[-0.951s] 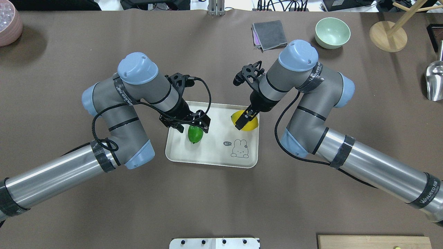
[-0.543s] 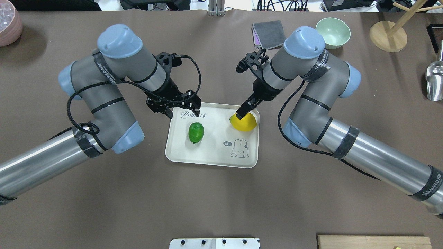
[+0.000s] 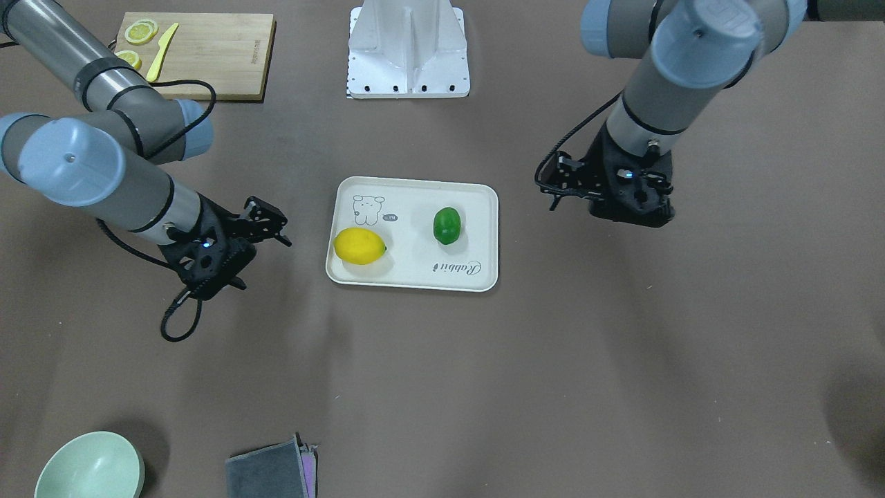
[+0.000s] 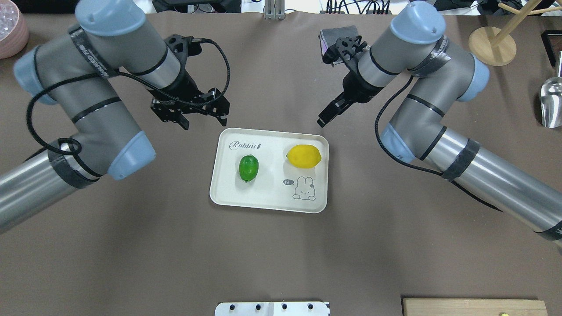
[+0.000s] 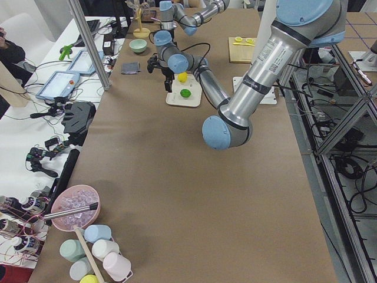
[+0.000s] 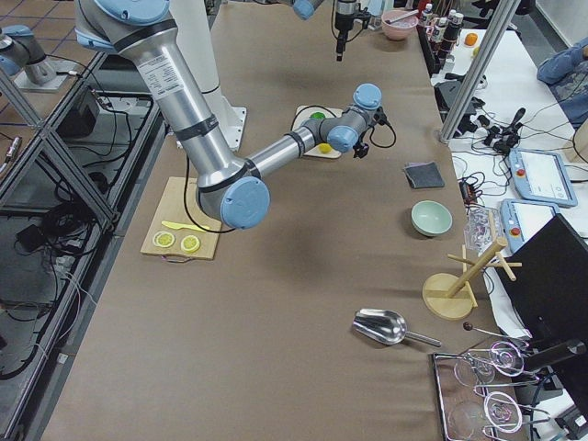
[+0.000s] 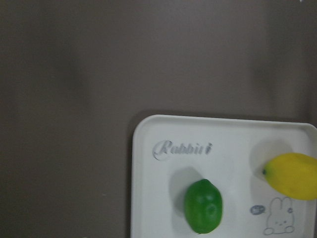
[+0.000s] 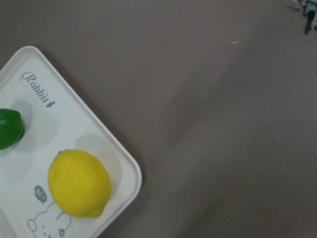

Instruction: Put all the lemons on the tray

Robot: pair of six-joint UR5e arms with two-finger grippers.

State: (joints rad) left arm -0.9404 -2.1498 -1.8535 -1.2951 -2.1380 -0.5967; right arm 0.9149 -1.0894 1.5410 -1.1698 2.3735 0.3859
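Note:
The cream-white tray (image 4: pixel 268 193) lies at the table's middle. The green lemon (image 4: pixel 248 168) rests on its left half and the yellow lemon (image 4: pixel 304 156) on its right half, apart from each other. Both also show in the front view, the yellow lemon (image 3: pixel 359 246) and the green lemon (image 3: pixel 446 225), on the tray (image 3: pixel 415 273). My left gripper (image 4: pixel 204 120) is open and empty, raised beyond the tray's far left corner. My right gripper (image 4: pixel 326 118) is seen edge-on, empty, raised beyond the tray's far right corner. The wrist views show only tray and lemons.
A wooden cutting board (image 3: pixel 207 52) with citrus slices and a yellow knife lies near the robot's base on its right side. A green bowl (image 3: pixel 90 467) and a folded grey cloth (image 3: pixel 269 474) lie at the far edge. A wooden stand (image 4: pixel 491 46) and a metal scoop (image 4: pixel 551 98) are at the far right.
The right gripper let go of the yellow lemon, and both grippers lifted away from the tray toward the far side, the left one outward left, the right one outward right. The lemons stay on the tray.

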